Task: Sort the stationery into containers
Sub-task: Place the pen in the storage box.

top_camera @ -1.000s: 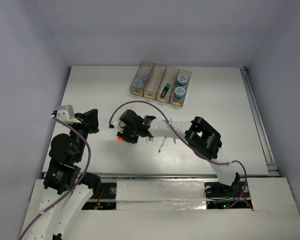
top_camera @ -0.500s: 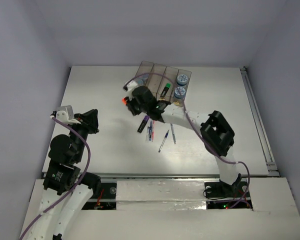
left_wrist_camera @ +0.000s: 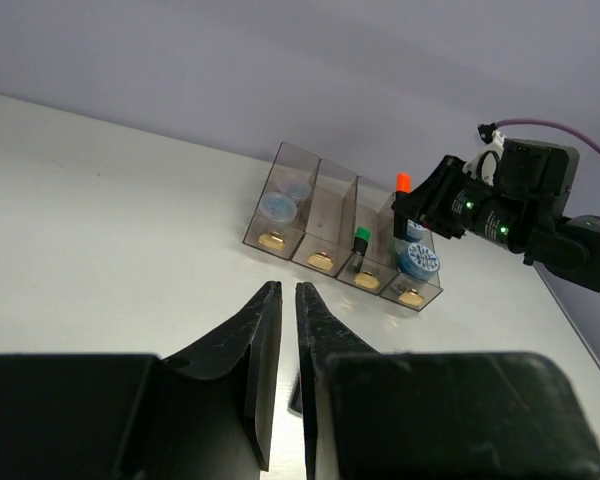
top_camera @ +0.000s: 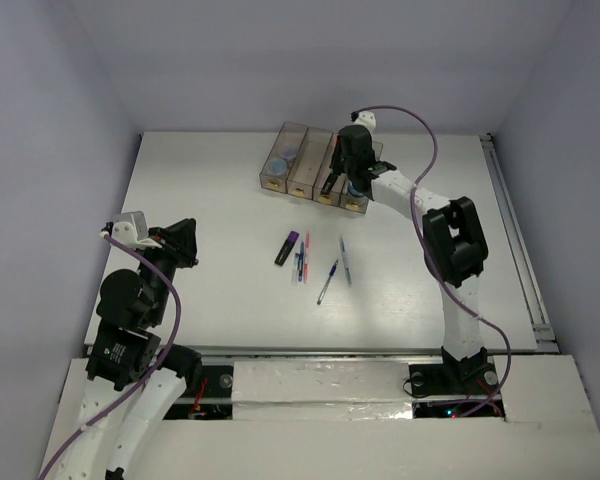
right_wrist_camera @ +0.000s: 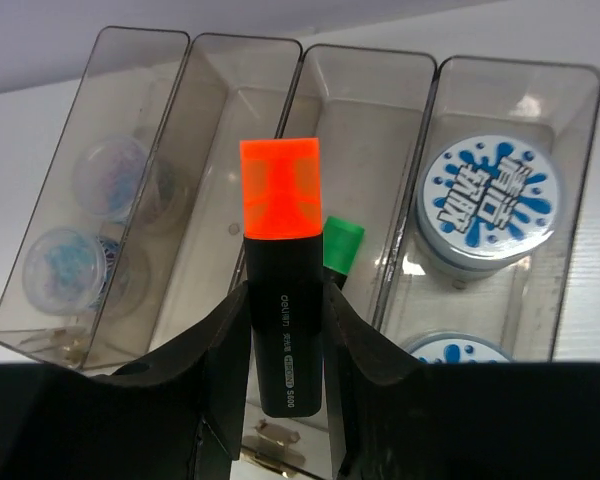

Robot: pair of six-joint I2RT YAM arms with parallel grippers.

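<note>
Crowding the third bin (right_wrist_camera: 365,120): green highlighter (right_wrist_camera: 340,248) (orange highlighter (right_wrist_camera: 282,270) above).

Four rolls (right_wrist_camera: 490,200), three highlighters (right_wrist_camera: 282,270), four bins (right_wrist_camera: 240,60), several pens (top_camera: 327,282)

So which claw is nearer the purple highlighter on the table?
Right, I'd judge, though it's close. The left claw sits off to the purple highlighter's left, while the right claw is lower down over the containers, shut on the orange highlighter.

The orange highlighter (right_wrist_camera: 281,290) reads "deli" and "S600" on its barrel.
</note>
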